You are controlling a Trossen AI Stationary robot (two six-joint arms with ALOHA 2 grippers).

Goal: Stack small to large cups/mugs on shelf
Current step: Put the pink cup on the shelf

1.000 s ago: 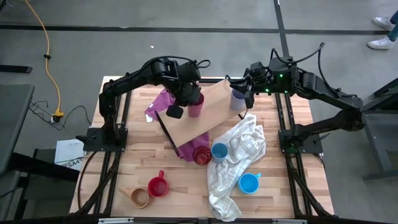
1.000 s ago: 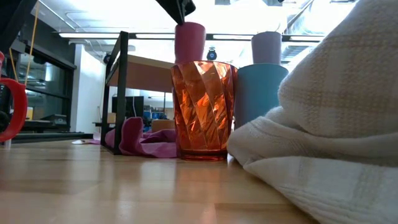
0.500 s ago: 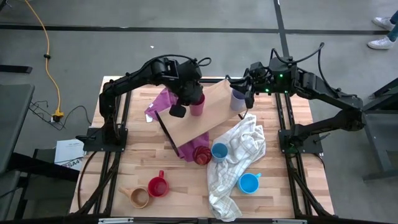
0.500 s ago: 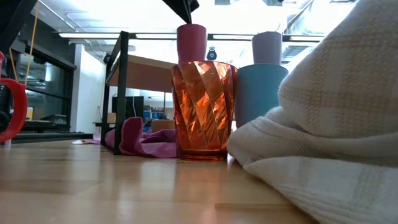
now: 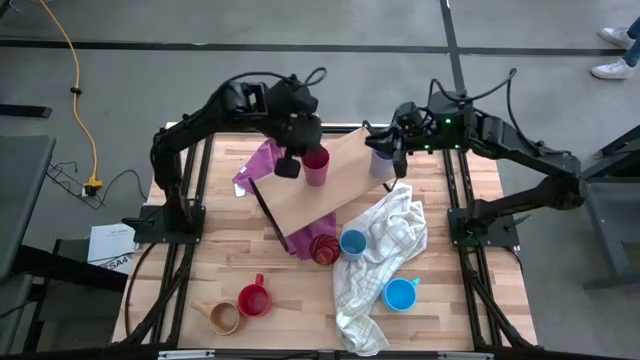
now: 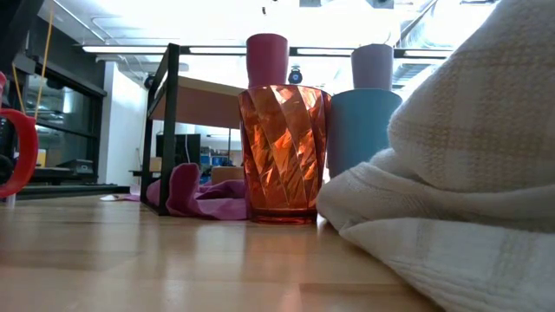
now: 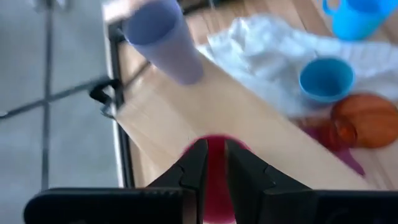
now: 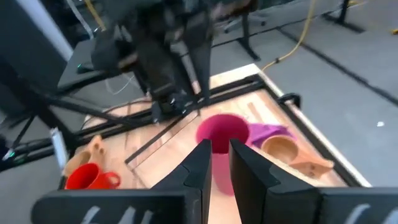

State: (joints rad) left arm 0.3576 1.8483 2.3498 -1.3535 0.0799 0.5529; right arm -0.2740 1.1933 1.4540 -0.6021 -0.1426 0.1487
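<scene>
A magenta tumbler (image 5: 316, 166) and a lavender tumbler (image 5: 380, 163) stand upright on their bases on the light-wood shelf (image 5: 330, 195); both also show in the low view, the magenta one (image 6: 267, 59) and the lavender one (image 6: 372, 65). My left gripper (image 5: 288, 167) hovers shut just above and left of the magenta tumbler (image 7: 212, 186), clear of it. My right gripper (image 5: 388, 150) hovers shut above the lavender tumbler and does not touch it. On the table stand an orange-red faceted tumbler (image 6: 284, 152), a blue cup (image 5: 352, 243), a blue mug (image 5: 400, 294), a red mug (image 5: 252, 299) and a tan mug (image 5: 222, 318).
A white checked towel (image 5: 385, 255) lies crumpled from the shelf's right end toward the near edge, between the two blue cups. A purple cloth (image 5: 262, 165) lies under the shelf's left end. The shelf's black frame leg (image 6: 169, 130) stands at the left in the low view.
My left gripper has risen from the magenta tumbler's rim and left the top of the low view, shifting a little toward the far edge. The magenta tumbler stays upright on the shelf.
</scene>
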